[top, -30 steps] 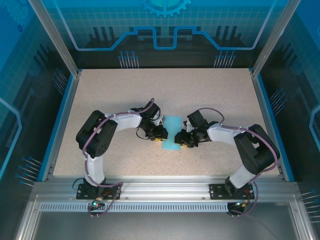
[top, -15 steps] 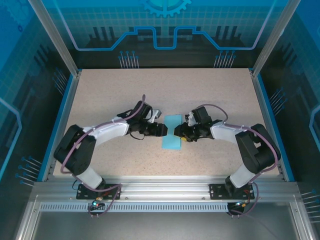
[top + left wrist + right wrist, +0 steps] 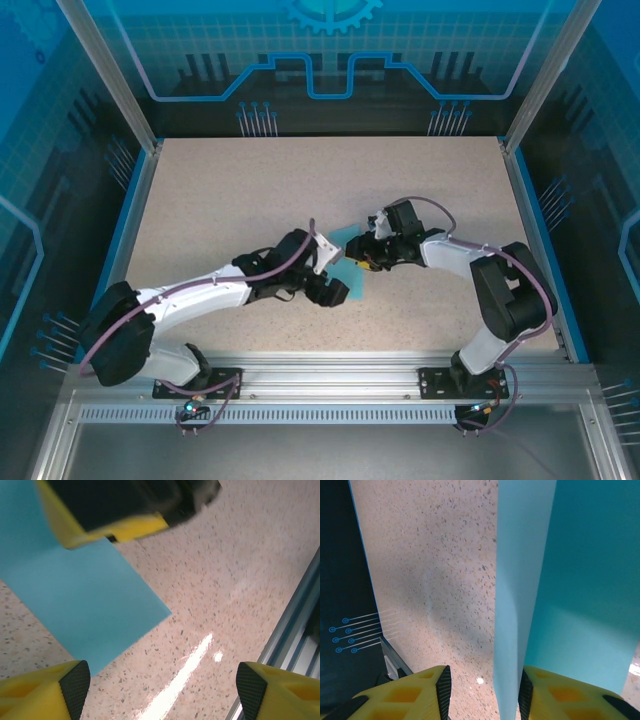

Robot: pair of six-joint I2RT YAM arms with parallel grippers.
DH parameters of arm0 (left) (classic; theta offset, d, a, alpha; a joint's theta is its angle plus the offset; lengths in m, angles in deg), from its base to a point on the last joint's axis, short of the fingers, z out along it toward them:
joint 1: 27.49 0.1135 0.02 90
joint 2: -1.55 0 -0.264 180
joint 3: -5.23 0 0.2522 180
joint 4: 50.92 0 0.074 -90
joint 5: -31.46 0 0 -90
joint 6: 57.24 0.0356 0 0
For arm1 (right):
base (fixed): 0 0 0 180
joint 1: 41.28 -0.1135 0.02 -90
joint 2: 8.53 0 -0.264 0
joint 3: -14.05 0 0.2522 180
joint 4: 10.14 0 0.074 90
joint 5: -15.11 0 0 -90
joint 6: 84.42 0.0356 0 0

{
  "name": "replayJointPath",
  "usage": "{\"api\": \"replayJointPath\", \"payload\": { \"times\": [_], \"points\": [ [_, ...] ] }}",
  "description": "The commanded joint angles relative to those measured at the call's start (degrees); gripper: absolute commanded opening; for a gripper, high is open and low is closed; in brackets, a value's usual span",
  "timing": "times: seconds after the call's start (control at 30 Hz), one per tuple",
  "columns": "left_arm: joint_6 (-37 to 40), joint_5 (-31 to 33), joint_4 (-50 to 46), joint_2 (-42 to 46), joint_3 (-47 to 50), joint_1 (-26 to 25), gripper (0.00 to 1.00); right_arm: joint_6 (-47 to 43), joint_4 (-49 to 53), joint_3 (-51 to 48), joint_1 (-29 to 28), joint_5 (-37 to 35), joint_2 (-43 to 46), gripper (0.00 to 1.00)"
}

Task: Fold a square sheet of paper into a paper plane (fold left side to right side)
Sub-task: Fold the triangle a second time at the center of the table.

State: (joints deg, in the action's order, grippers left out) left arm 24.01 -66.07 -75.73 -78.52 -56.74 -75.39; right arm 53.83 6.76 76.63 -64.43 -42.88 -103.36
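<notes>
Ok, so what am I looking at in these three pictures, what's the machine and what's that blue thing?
Two robot arms are bolted to a table, each ending in a two-finger gripper. One picture looks down from above; the other two come from wrist cameras. The blue thing is a sheet of paper lying on the table. The left gripper is wide open beside it, holding nothing. The right gripper is part open, a fold of paper between its fingers, not clamped.
</notes>
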Motion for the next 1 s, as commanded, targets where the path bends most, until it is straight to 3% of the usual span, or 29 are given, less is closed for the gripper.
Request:
{"api": "replayJointPath", "payload": {
  "times": [0.0,0.5,0.8,0.97],
  "points": [
    [4.9,8.5,-3.5,-3.1,-3.7,-3.4,0.80,0.0,1.7,1.3,0.8,1.3,-1.4,0.42],
    [6.3,27.0,-14.3,-19.8,-17.5,-12.7,0.76,1.1,0.7,1.2,0.7,1.0,-2.2,0.42],
    [5.8,30.3,-15.5,-23.5,-19.6,-12.8,0.75,1.3,-0.1,1.2,0.7,1.2,-2.4,0.42],
    [5.7,30.3,-13.9,-22.3,-18.6,-12.6,0.63,1.2,0.0,0.9,0.7,1.0,-2.5,0.42]
  ]
}}
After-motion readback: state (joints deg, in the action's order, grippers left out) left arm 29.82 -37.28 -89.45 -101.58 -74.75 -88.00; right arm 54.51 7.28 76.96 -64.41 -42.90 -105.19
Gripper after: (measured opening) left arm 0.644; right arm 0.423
